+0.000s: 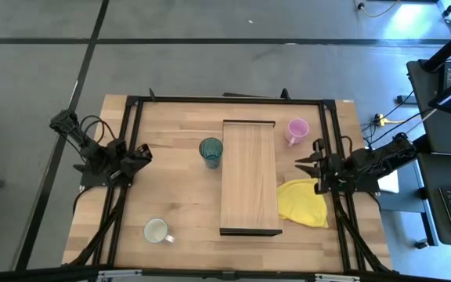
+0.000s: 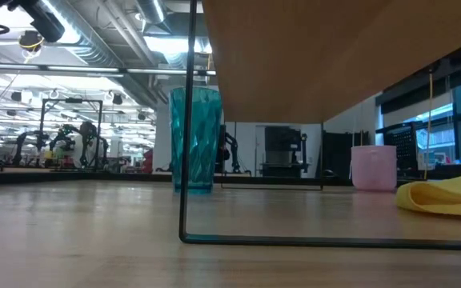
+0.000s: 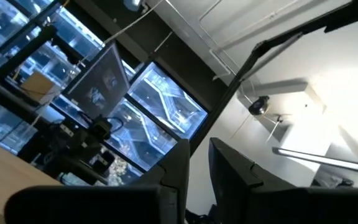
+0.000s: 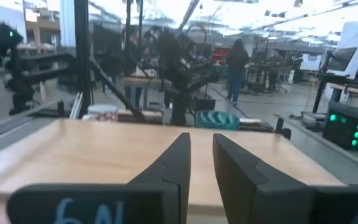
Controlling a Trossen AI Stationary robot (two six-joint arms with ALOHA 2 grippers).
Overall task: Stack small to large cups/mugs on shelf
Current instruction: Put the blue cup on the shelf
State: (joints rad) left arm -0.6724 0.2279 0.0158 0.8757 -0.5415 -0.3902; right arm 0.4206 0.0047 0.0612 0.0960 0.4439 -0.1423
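The shelf (image 1: 250, 177) lay mid-table, bare. Teal tumbler (image 1: 211, 151) stood just left, pink mug (image 1: 297, 130) right, white mug (image 1: 156, 230) near front-left. Left gripper (image 1: 142, 152) and right gripper (image 1: 309, 164) waited with fingers slightly parted, grasping nothing.

Bare shelf (image 1: 250, 168) between tumbler (image 1: 211, 151) and yellow cloth (image 1: 304, 201).

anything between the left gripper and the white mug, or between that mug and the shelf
Nothing visible. In the high view the left gripper waits at the table's left edge, and only bare tabletop lies between it and the white mug. From the mug to the shelf the wood is also bare; the teal tumbler stands clear of that path.
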